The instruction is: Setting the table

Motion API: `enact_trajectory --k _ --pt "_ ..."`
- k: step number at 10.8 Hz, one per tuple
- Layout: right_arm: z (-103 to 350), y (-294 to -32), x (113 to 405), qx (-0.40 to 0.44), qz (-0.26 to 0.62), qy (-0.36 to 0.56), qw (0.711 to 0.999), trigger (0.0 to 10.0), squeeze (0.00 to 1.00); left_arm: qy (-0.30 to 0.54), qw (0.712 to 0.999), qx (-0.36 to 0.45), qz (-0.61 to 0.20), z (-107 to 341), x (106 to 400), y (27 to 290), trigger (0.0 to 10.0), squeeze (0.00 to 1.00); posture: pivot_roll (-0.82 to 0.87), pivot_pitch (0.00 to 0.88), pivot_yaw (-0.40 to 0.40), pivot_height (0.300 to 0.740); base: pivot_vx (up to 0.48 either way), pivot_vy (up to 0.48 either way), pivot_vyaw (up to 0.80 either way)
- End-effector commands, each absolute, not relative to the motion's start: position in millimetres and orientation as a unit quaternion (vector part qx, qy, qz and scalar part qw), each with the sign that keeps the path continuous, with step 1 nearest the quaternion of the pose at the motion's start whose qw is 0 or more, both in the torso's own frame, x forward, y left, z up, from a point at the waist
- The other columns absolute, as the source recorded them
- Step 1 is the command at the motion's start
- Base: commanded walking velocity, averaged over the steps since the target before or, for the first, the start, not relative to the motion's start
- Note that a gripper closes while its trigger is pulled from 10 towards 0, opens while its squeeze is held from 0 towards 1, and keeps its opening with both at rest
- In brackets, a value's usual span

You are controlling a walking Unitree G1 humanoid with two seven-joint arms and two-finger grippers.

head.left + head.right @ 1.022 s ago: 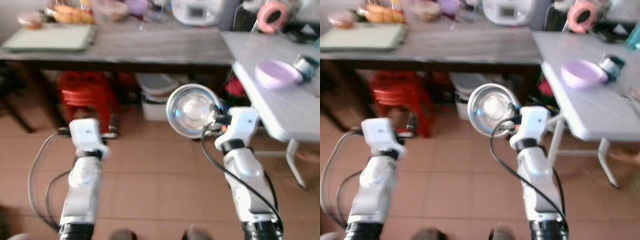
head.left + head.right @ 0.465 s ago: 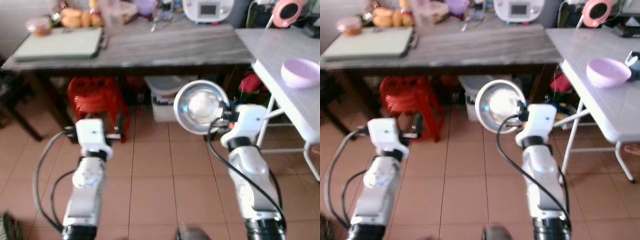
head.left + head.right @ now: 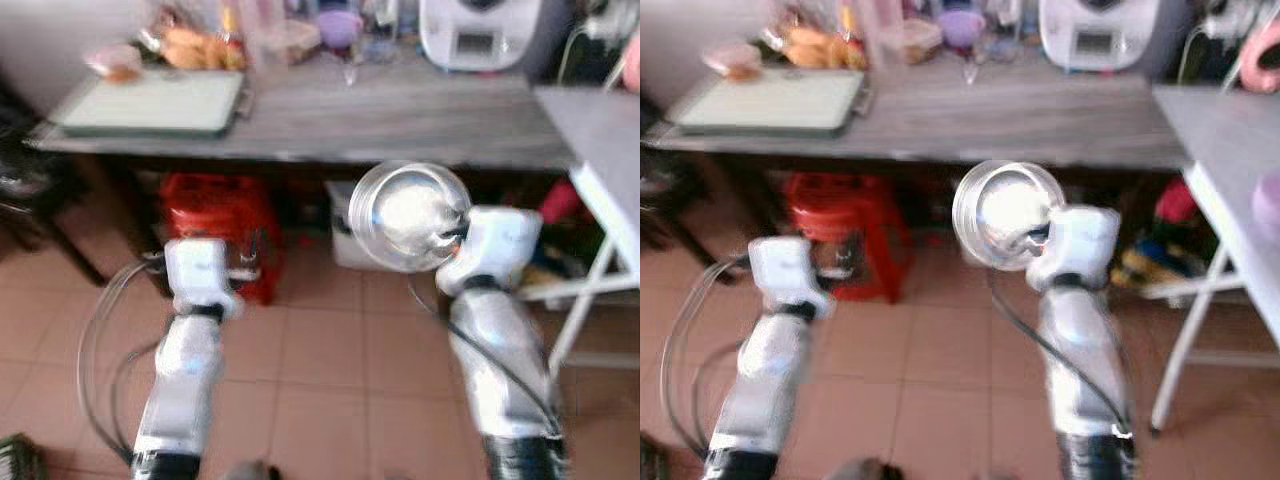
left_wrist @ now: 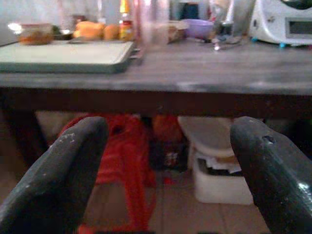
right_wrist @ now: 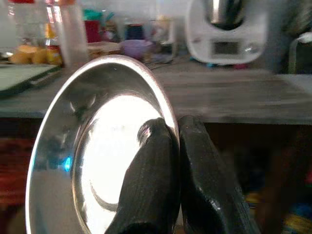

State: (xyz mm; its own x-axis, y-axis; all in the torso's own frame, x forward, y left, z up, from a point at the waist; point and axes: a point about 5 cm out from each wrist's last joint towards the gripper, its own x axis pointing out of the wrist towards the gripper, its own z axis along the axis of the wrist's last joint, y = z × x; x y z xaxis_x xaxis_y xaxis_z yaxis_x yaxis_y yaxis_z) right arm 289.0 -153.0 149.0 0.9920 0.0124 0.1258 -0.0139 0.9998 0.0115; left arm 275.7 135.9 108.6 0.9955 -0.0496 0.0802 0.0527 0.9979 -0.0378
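From the head views, the right gripper [image 3: 452, 235] is carrying a shiny round steel bowl [image 3: 408, 216] on edge, tilted toward the camera, in front of a long grey wood-grain tabletop [image 3: 400, 110] — likely heading to set it down.

The left wrist view is showing the left gripper [image 4: 165, 161], its jaws spread and holding nothing.

In the right wrist view, two matte black fingers [image 5: 151, 180] are pinching the bowl's thin rim.
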Motion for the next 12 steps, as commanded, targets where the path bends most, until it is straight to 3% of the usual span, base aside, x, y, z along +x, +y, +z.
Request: enact_trajectory --k 1,3,4,9,12 --pt "152 -161 291 0.009 0.003 -0.069 0.998 10.0 0.0 -0.048 0.998 -0.023 -0.042 113 277 126 10.0 0.0 -0.08 0.063 0.022 0.74 0.465 0.0 0.0" --pt "155 -158 293 0.026 0.008 -0.076 0.997 10.0 0.0 -0.044 0.998 -0.023 -0.039 110 277 128 10.0 0.0 -0.08 0.063 0.022 0.74 0.465 0.0 0.0" --pt "154 -157 293 -0.005 -0.005 -0.083 0.997 10.0 0.0 -0.044 0.998 -0.023 -0.041 110 277 128 10.0 0.0 -0.08 0.057 0.025 0.74 0.469 0.0 0.0" --pt "158 -167 299 0.096 0.007 -0.082 0.992 10.0 0.0 -0.039 0.998 -0.033 -0.047 107 278 123 10.0 0.0 -0.09 0.044 0.024 0.74 0.476 0.0 0.0" --pt "158 -168 305 0.107 0.007 -0.078 0.991 10.0 0.0 -0.046 0.998 -0.03 -0.044 110 283 122 10.0 0.0 -0.07 0.041 0.015 0.74 0.452 0.0 0.0"
